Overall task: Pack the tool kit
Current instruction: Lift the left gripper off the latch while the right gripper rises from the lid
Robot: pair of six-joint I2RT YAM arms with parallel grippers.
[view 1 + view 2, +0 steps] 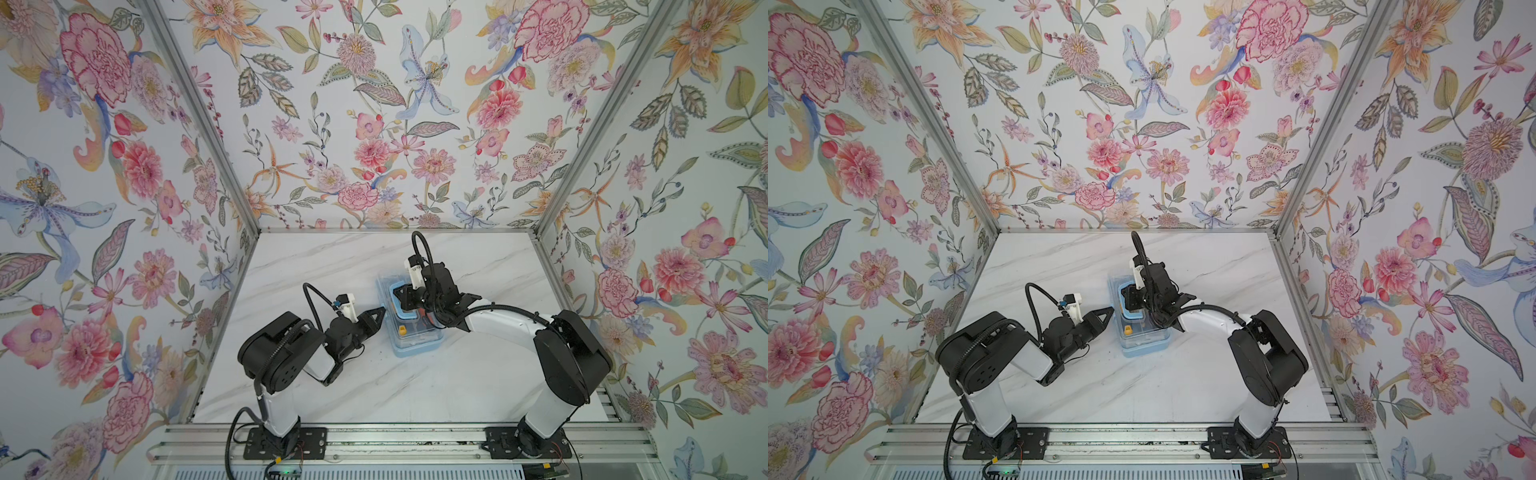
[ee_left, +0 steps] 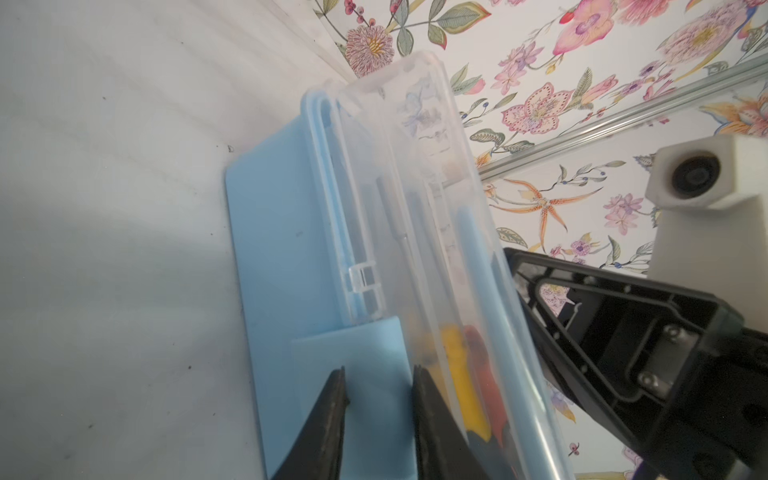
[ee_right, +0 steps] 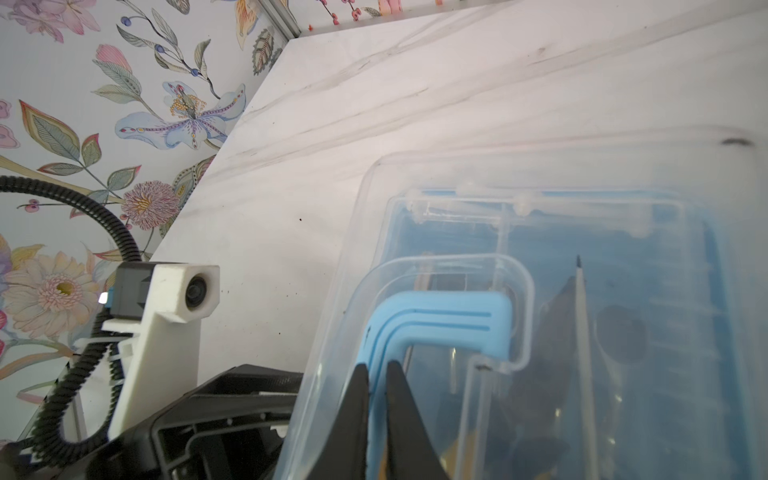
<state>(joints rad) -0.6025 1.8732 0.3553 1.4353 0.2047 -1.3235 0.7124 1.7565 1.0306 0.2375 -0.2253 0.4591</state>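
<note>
Inside clear case [image 1: 415, 340]: yellow grip [image 2: 457, 357], red grip [image 2: 482, 353] (thin metal shaft [image 3: 582, 316] too). Pinched at blue handle [image 3: 440, 309] by right gripper [image 3: 378, 365], straddled at blue latch [image 2: 357, 345] by spread left gripper [image 2: 379, 368].

Translucent blue tool case [image 1: 415, 340], flat

The counter [image 1: 374, 386] [image 1: 1100, 386] is a white slab with faint grey marble veins, walled on three sides. In both top views one thing lies on it: a case [image 1: 415, 343] [image 1: 1144, 343] of clear and pale blue plastic, near the middle, its long side running front to back. In the left wrist view the case [image 2: 266, 249] shows a flat blue face low against the counter [image 2: 124, 208]. A few dark specks [image 2: 89, 426] dot the slab beside it.
</note>
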